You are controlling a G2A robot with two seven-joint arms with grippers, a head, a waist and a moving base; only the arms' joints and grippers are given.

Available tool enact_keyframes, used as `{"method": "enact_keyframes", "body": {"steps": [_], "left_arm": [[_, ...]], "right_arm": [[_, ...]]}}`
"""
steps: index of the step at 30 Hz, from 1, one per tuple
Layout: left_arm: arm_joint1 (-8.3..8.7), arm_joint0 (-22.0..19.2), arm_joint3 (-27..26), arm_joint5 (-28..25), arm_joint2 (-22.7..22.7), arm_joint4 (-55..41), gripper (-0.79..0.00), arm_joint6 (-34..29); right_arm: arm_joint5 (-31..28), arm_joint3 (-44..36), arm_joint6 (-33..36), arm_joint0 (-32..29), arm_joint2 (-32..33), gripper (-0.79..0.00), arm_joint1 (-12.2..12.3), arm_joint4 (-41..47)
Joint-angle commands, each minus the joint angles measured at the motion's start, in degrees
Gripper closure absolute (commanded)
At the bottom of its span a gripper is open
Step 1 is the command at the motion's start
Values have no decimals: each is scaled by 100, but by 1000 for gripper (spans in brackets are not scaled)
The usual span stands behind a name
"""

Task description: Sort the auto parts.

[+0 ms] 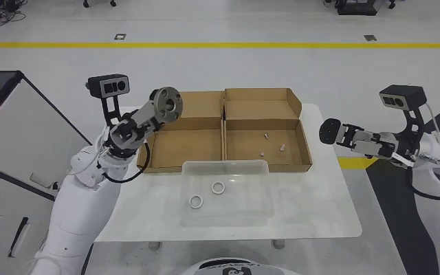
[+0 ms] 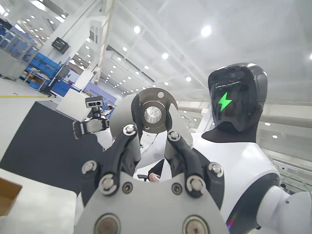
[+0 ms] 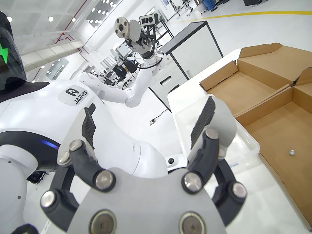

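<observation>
Table (image 1: 323,206): rings (image 1: 218,187) in tray (image 1: 223,163), bolts (image 1: 281,146) in box (image 1: 244,146), flange (image 1: 167,104) in left claw (image 2: 152,114)

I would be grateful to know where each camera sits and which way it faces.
Top view: above the arms, looking down at the table; left tool and right tool show.
Left wrist view: on the left arm, facing up at the ceiling; its tool shut on the flange.
Right wrist view: beside the table, facing across it; its tool open.
Shared: every view shows the flange.
</observation>
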Motion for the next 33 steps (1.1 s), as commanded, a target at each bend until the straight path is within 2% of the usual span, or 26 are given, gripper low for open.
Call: {"method": "enact_keyframes", "body": {"steps": [1,6,13,17,27,33], "left_arm": [[-9,-64,50,111,-22,416,0,221],[-44,-377,333,375,-10,1691,0,849],[-73,-699,854,593,71,3388,0,1317],[-69,-621,944,737,71,4086,0,1481],[-38,-178,819,903,11,4957,0,1592],[-27,-280,868,1153,106,6114,0,1618]], "right_arm": [[0,0,0,0,0,-785,0,-1],[0,0,0,0,0,-785,0,-1],[0,0,0,0,0,-785,0,-1],[0,0,0,0,0,-785,0,-1],[0,0,0,0,0,-785,0,-1],[0,0,0,0,0,-785,0,-1]]}}
